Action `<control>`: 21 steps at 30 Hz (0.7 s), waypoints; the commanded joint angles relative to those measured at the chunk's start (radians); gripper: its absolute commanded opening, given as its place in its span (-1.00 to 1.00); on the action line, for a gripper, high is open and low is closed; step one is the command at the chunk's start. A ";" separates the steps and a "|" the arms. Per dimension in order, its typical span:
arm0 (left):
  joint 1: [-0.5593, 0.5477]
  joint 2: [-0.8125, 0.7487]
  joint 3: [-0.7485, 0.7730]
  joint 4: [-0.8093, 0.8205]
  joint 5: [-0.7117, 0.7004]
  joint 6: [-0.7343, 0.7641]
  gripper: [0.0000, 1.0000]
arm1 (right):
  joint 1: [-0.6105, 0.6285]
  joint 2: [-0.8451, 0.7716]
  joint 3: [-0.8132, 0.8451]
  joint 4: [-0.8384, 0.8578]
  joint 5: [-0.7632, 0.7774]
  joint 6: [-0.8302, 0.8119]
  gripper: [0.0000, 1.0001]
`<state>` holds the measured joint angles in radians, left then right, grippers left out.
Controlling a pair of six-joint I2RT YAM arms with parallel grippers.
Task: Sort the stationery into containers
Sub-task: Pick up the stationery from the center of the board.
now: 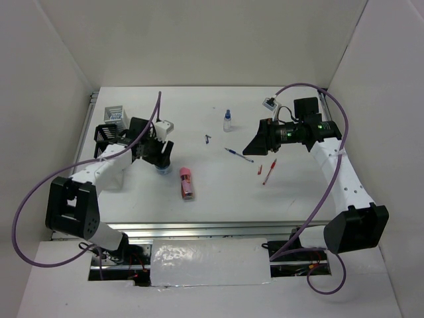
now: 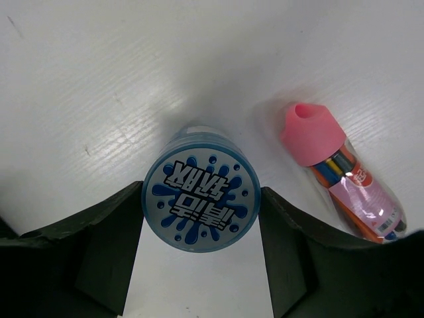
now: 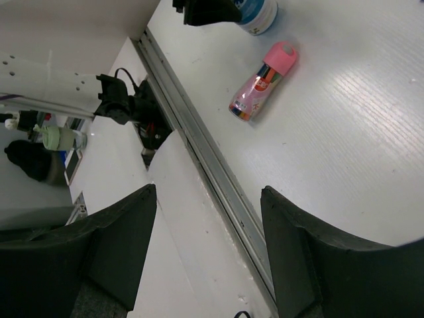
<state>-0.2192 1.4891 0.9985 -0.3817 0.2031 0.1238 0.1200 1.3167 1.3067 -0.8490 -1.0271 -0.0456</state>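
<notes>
Pink-capped clear tube of coloured sticks lies nearest the front edge of the counter (image 1: 305, 192). Just beside it, on the left, the left gripper (image 2: 202, 192) is closed on a round blue-white tin (image 2: 201, 199) that stands upright, one finger against each side. Off to the right lie the red pen (image 1: 269, 171) and the short red piece (image 1: 260, 169), then the blue pen (image 1: 238, 155). Near the blue pen the right gripper (image 3: 209, 192) hangs with fingers spread, holding nothing. Farther back stands the tiny blue-capped clear bottle (image 1: 227, 120). The black mesh box (image 1: 106, 134) and the white slotted box (image 1: 114, 115) sit at the far left.
</notes>
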 commanded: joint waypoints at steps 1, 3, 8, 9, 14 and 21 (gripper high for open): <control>0.015 -0.030 0.124 -0.051 0.027 -0.004 -0.67 | 0.006 0.003 0.020 0.044 -0.004 -0.005 0.41; 0.026 -0.044 0.176 -0.072 0.025 -0.015 -0.72 | 0.006 0.007 0.023 0.041 -0.005 -0.005 0.41; 0.115 -0.030 0.336 -0.114 0.002 -0.027 -0.75 | 0.006 0.016 0.031 0.039 -0.008 -0.008 0.41; 0.135 -0.018 0.369 -0.121 0.001 -0.027 -0.75 | 0.006 0.019 0.032 0.041 -0.010 -0.007 0.41; 0.286 0.059 0.528 -0.059 0.013 -0.042 -0.80 | 0.004 0.029 0.040 0.033 -0.008 -0.011 0.40; 0.429 0.266 0.773 -0.063 0.062 -0.075 -0.83 | 0.007 0.033 0.037 0.034 -0.004 -0.010 0.40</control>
<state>0.1749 1.7008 1.7027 -0.4805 0.2169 0.0868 0.1200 1.3479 1.3090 -0.8494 -1.0271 -0.0460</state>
